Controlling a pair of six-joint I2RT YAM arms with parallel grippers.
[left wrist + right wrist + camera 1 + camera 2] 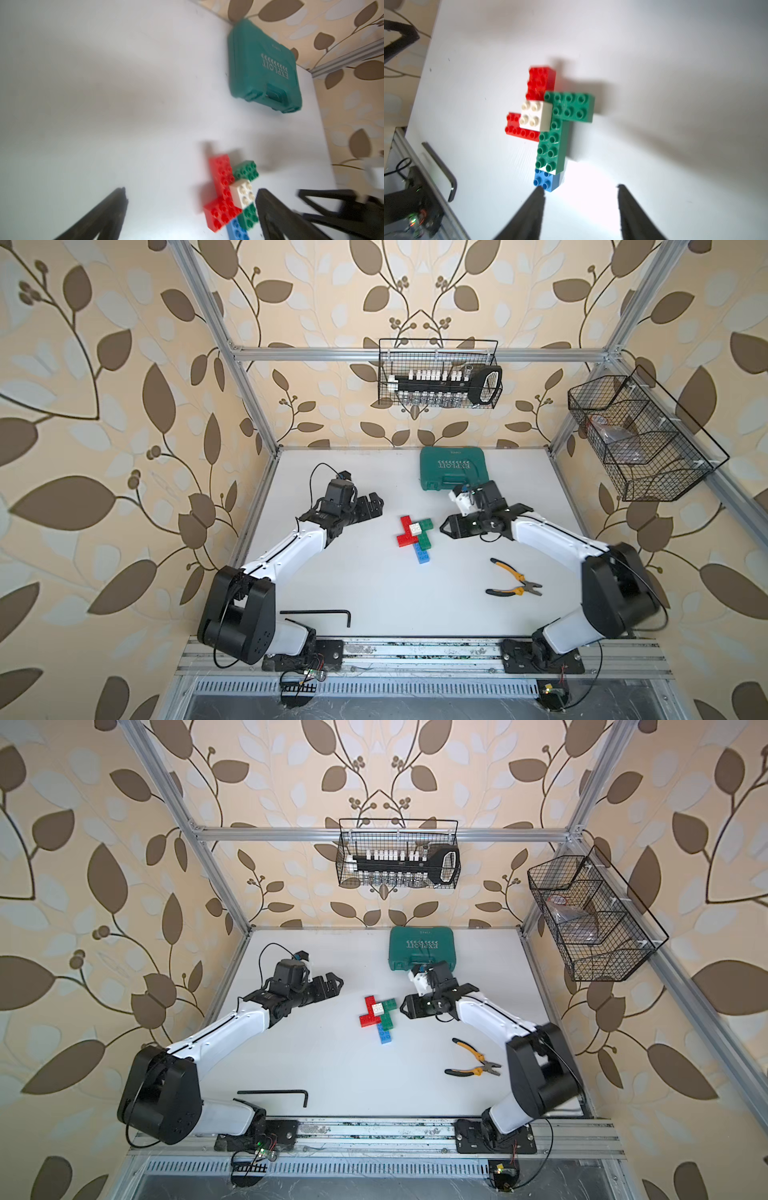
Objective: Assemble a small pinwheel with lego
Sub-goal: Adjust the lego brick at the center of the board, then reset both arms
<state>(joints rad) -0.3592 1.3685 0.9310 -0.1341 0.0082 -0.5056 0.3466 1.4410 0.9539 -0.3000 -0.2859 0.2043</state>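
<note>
Lego pinwheel (pixel 415 536) lies mid-worktop (pixel 365 597), its blue brick (pixel 548 182) mostly sticking out from under green. Left tool (pixel 376 506) and right tool (pixel 444 527) flank it, jaws spread, holding nothing. Rear basket (pixel 438 340) holds a socket rack (pixel 440 385); side basket (pixel 665 485) contents unclear. Pliers (pixel 515 583) show in both top views only.

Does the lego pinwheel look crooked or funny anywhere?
A little lopsided. The pinwheel has one arm longer than the rest: a blue brick pokes out from under a green brick at that end. No other arm shows blue. Nothing looks broken or spilled.
</note>
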